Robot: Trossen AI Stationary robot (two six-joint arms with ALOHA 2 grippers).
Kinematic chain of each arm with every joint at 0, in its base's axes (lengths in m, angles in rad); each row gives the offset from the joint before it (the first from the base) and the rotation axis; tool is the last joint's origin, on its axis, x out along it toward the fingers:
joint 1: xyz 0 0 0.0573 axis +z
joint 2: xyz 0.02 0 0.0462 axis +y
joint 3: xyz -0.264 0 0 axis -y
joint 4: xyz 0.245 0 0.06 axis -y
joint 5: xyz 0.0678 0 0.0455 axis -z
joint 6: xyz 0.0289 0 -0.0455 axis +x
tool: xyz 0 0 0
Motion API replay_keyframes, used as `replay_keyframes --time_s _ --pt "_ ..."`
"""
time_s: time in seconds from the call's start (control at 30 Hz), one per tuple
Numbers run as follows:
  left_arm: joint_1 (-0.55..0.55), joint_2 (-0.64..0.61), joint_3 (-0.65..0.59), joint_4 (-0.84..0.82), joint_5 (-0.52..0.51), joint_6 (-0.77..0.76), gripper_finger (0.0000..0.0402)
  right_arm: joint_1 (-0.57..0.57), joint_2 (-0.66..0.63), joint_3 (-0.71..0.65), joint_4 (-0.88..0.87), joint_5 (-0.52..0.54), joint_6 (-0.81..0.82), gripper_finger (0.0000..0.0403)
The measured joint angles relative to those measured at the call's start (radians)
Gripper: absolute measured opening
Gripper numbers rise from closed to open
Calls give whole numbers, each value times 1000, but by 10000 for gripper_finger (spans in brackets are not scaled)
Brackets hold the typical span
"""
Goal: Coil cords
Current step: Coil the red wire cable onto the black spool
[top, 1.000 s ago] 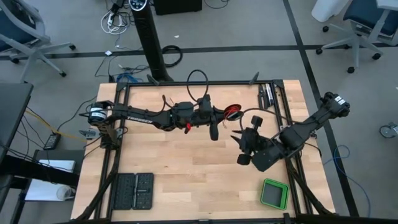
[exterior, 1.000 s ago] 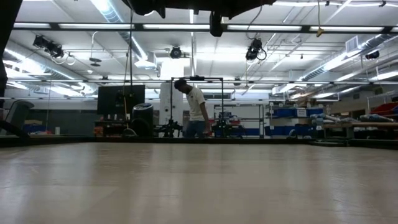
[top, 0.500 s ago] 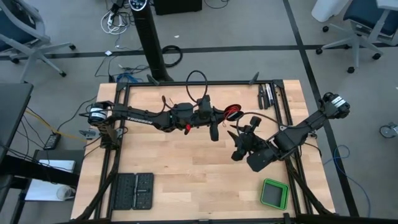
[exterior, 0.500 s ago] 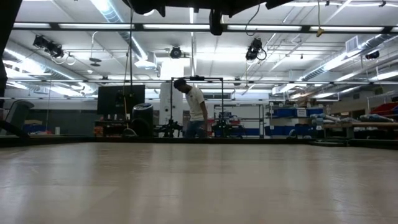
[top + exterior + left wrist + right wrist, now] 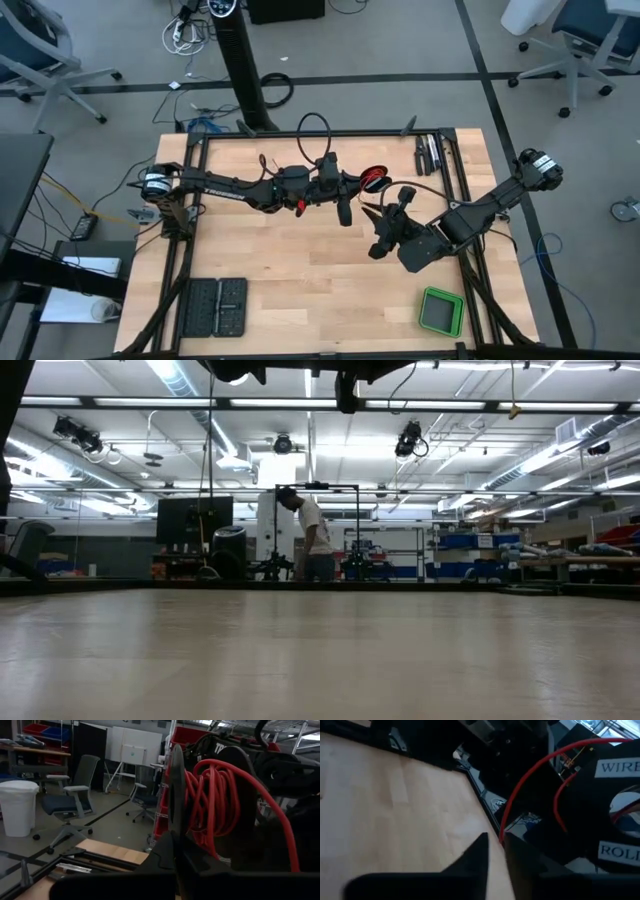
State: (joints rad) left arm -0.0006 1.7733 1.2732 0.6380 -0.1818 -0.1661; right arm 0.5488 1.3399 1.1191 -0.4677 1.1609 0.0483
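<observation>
the left claw (image 5: 352,184) hangs above the back middle of the surface (image 5: 280,270), its arm stretched in from the left edge. it is clenched on the rim of a black spool wound with the cord (image 5: 374,180), which shows as a small red bundle just beside the claw's tip. in the left wrist view the cord (image 5: 220,805) is a thick hank of many red loops wound together, filling the space right in front of the two closed dark fingers (image 5: 172,810), with one strand arcing out wide from the bundle.

the right claw (image 5: 372,217) sits just in front of the left one, near the middle of the surface, its arm reaching in from the right edge. in the right wrist view a single red strand (image 5: 535,777) curves down to the narrow gap between its fingers (image 5: 477,852), and the jaws look nearly closed around it, though whether they actually pinch it i cannot tell.

a green box (image 5: 441,311) lies near the front right corner, and a dark flat tray (image 5: 213,306) lies near the front left. in the low view only the bare surface (image 5: 320,660) shows, with a person (image 5: 313,540) standing in the room far behind it.
</observation>
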Motion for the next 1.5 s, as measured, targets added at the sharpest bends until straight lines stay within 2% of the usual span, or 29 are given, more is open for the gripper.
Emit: replay_keyframes --time_s 0.03,0.1,0.43,0.63,0.87,1.03,1.27,1.5 --pt "-1 0 0 2 0 0 1 1 0 0 -5 -2 -3 27" --pt "-2 0 0 4 0 0 1 6 0 0 -3 -3 -24 9" --pt "-2 0 0 7 0 0 1 3 0 0 8 -30 -9 78" --pt "-2 0 0 7 1 0 1 -12 0 0 10 -31 -8 89" --pt "-2 0 0 12 1 0 1 -28 0 0 11 -30 -16 70" --pt "-5 0 0 25 2 0 1 -43 0 0 17 -22 -27 10" --pt "-6 0 0 23 3 2 1 -25 0 0 -9 37 -8 3" --pt "-6 0 0 25 3 -4 1 -55 -2 0 -122 47 138 1"
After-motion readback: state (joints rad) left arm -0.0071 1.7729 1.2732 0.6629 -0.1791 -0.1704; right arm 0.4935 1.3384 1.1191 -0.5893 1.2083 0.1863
